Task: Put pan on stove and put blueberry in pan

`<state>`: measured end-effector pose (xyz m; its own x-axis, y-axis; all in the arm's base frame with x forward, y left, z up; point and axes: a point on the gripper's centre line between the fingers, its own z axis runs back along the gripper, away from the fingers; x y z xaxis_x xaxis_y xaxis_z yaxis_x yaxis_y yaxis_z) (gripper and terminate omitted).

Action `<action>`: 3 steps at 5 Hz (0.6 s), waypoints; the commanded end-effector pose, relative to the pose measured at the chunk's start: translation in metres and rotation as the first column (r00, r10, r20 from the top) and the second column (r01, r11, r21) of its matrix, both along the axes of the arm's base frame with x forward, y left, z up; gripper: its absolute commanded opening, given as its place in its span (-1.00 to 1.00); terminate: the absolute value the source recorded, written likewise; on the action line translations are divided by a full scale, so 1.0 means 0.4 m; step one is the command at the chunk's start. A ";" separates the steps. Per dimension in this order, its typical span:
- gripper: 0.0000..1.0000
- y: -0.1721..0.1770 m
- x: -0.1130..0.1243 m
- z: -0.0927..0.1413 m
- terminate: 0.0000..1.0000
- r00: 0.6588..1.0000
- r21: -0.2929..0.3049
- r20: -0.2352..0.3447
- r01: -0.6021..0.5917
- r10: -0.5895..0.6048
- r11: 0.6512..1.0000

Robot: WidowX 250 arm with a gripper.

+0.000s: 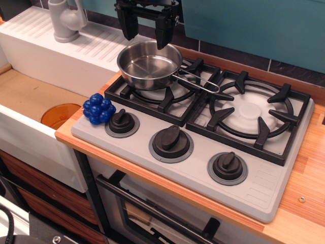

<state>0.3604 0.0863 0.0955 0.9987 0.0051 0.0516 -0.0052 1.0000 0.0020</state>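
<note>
Item 1, my end effector (pixel 145 31): fingers spread wide, holding nothing, above the pan's far rim. Item 2, pan (pixel 149 64): I log it on the stove's (pixel 142 136) left grate, wire handle pointing right. Item 3, blueberry (pixel 99 109): at the stove's left front corner, beside the left knob (pixel 122 122).

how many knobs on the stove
3, in a row along the stove front: left knob by the blueberry, middle knob, right knob. None seem hidden.
</note>
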 end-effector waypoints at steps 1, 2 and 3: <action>1.00 0.024 -0.037 0.096 -1.00 0.991 0.118 0.135 0.012 -0.028 0.993; 1.00 0.032 -0.080 0.110 -1.00 0.985 0.128 0.174 -0.008 -0.014 0.992; 1.00 0.041 -0.138 0.100 -1.00 0.977 0.162 0.211 -0.030 -0.005 0.986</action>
